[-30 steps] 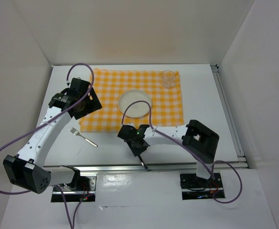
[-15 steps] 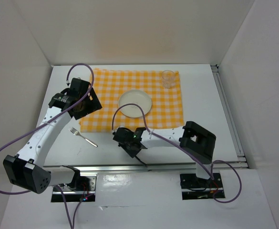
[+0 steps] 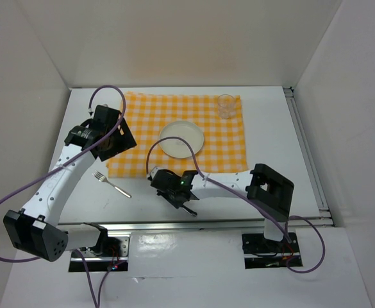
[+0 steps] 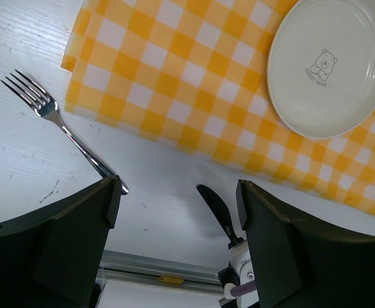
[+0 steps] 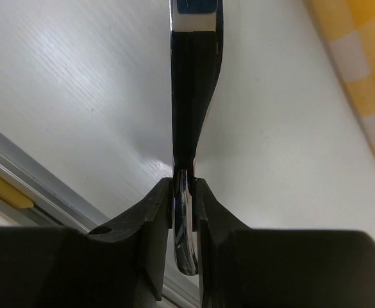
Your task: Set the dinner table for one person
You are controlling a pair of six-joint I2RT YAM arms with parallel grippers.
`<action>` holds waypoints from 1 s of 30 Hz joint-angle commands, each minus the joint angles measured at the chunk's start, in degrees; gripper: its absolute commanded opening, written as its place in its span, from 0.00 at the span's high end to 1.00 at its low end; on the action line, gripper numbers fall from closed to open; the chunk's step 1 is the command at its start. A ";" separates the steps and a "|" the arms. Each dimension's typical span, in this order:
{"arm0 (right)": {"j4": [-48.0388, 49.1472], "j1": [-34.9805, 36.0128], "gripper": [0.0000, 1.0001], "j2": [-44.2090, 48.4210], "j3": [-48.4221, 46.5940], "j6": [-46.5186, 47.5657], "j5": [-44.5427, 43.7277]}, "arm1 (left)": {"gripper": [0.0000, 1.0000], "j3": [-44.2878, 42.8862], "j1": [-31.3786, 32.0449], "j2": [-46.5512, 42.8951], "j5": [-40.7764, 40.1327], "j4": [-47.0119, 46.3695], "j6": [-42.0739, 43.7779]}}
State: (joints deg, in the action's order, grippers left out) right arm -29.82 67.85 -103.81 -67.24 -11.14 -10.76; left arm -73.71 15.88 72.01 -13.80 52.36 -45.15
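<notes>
The dinner table (image 3: 274, 138) is a white top with metal rails. A yellow-checked cloth (image 3: 145, 115) lies on it with a white plate (image 3: 182, 138) and a clear glass (image 3: 225, 106). A fork (image 3: 112, 185) lies on the bare table left of the cloth's front corner. My right gripper (image 3: 179, 197) is shut on a knife (image 3: 188, 210) near the front rail; the right wrist view shows the handle between my fingers (image 5: 184, 186) and the dark blade (image 5: 193, 83) over bare table. My left gripper (image 3: 104, 138) is open and empty above the cloth's left edge. The left wrist view shows the gripper (image 4: 177, 215), fork (image 4: 59, 119), plate (image 4: 331, 64) and knife (image 4: 218, 210).
The front metal rail (image 3: 174, 224) runs just in front of the knife, and another rail (image 3: 306, 154) runs along the right edge. White walls enclose the table on three sides. The arm bases (image 3: 267, 247) sit below the front rail.
My right arm has swung left and carried the knife left and a little away from the front rail. My left arm, fork, plate and glass have not moved.
</notes>
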 commanded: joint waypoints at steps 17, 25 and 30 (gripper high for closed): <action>-6.11 -20.64 1.00 10.91 -9.13 -1.25 -2.69 | 0.10 -2.75 -0.85 -1.70 -1.93 0.55 0.06; -7.28 -37.25 1.00 7.04 -12.30 -4.07 3.55 | 0.10 -2.22 -0.85 -1.17 -1.93 1.08 0.06; -4.63 -46.84 1.00 3.53 -13.09 -5.30 8.30 | 0.10 -1.70 -0.85 -1.17 -2.46 1.08 -0.65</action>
State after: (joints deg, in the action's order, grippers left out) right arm -36.18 24.23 -98.59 -77.49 -14.81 -6.26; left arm -74.37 15.40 71.85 -14.96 53.04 -45.23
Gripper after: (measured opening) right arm 0.261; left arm 0.904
